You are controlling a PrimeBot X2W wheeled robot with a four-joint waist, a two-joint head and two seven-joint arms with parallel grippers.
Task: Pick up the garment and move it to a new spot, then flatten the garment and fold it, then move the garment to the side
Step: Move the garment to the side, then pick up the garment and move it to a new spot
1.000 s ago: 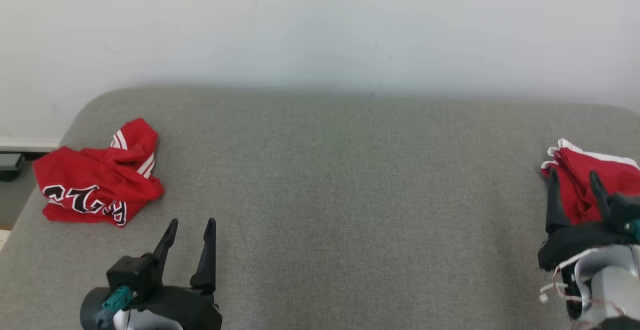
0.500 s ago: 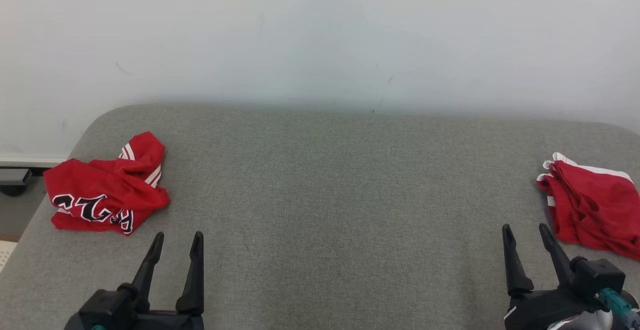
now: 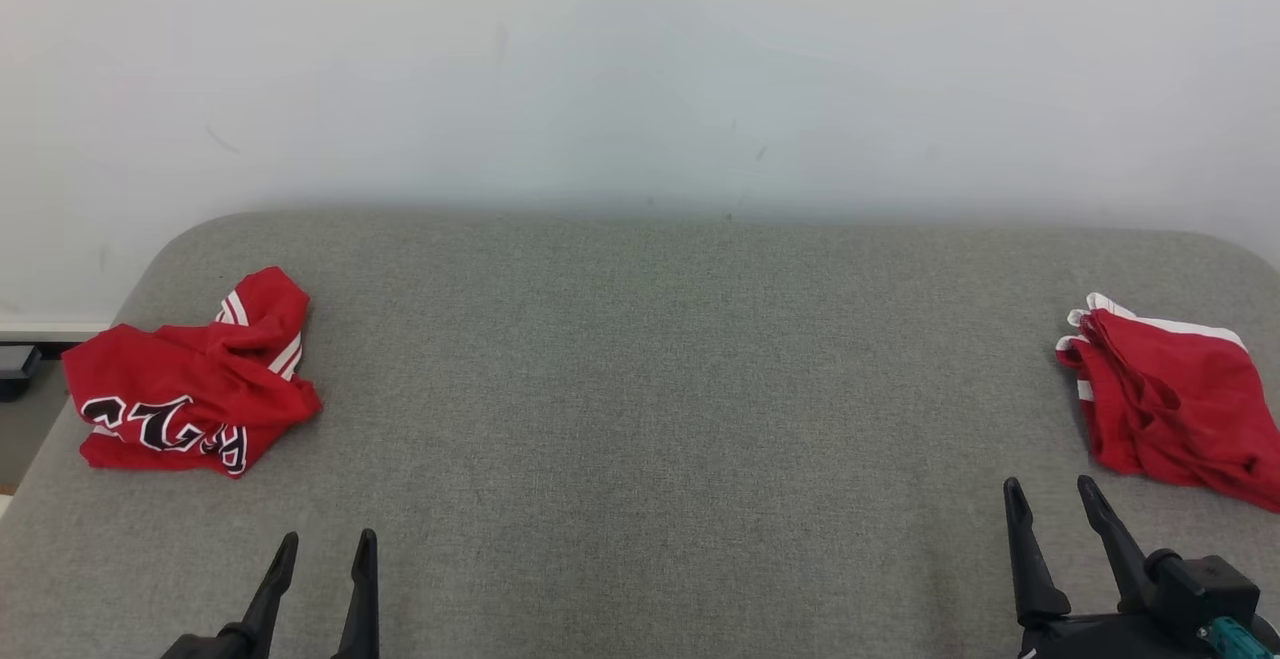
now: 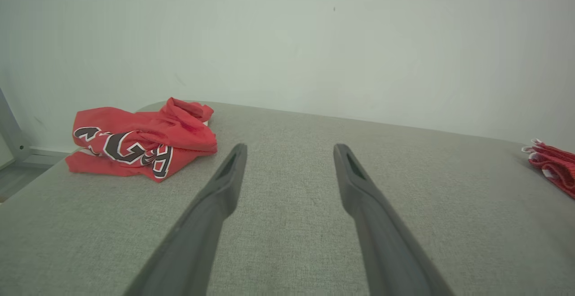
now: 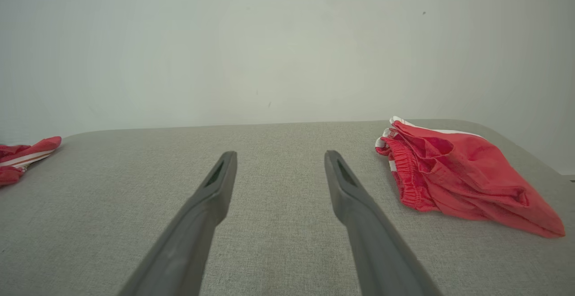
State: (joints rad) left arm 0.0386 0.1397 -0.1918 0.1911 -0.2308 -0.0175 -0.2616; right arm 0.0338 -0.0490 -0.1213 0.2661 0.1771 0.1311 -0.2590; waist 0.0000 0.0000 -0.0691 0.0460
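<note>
**Grey padded surface (image 3: 640,389), red cloth at both ends**

Behind the surface rises a plain pale wall (image 3: 640,69). At the left edge lies a red shirt (image 3: 185,389) with black-and-white lettering and white stripes, bunched in a loose heap, so it looks like the garment waiting to be picked up, spread and folded. Along the front edge, to the right of the shirt and well apart from it, the left gripper (image 3: 329,536) hovers low with its fingers spread and nothing between them. The wide middle of the surface seems the natural spot for flattening. Near the front right corner the right gripper (image 3: 1048,484) is likewise spread wide and grips nothing. Just beyond it, at the right edge, rest red shorts (image 3: 1170,404) with white trim, lying in a flat, compact bundle. They appear folded and set aside there to leave the middle for the next garment.
</note>
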